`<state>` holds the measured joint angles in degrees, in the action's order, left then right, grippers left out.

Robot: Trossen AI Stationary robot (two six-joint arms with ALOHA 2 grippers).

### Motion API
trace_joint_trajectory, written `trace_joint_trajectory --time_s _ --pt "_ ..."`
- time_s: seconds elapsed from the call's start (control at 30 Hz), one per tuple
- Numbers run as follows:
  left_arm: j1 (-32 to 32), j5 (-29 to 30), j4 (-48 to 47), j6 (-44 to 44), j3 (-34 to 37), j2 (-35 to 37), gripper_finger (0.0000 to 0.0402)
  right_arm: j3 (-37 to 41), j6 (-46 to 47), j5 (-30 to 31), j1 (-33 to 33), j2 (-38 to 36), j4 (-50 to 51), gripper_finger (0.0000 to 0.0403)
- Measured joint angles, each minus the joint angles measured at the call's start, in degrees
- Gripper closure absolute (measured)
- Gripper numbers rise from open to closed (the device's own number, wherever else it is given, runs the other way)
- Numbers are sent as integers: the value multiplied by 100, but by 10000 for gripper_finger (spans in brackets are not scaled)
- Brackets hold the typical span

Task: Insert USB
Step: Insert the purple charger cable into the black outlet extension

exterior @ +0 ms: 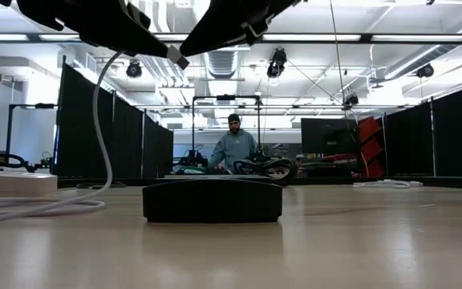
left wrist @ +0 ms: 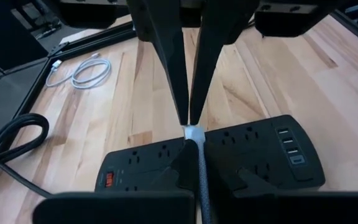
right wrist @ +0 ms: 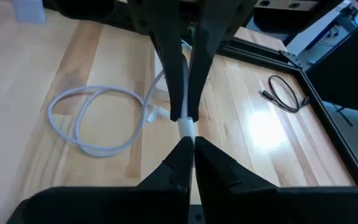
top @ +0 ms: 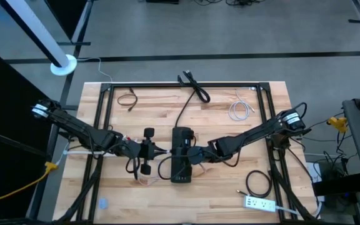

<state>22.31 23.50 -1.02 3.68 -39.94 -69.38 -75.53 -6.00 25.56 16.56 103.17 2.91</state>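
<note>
USB plug (left wrist: 193, 132) pinched between left gripper (left wrist: 187, 118) and right gripper (right wrist: 189, 140) (both clenched), above power strip (left wrist: 260, 155).

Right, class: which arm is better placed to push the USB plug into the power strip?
Probably the left. The left pincer and right pincer both pinch the USB plug over the power strip, but the cable trails back past the left one; the right nips only the tip.

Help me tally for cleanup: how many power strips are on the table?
2. A black power strip lies mid-table between the two grippers; a white power strip lies near the front right corner. None seem hidden, though the arms cover some tabletop.
</note>
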Motion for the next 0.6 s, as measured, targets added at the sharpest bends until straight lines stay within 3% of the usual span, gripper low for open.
trace_joint_trajectory --time_s 0.37,0.47,0.6 --pt "0 1 -50 -21 0 7 399 0 50 -75 4 -65 648 398" --pt "0 1 -61 -21 0 7 399 0 142 -507 4 -65 669 382" --pt "0 1 -70 -21 0 7 400 0 17 -602 4 -53 665 340"
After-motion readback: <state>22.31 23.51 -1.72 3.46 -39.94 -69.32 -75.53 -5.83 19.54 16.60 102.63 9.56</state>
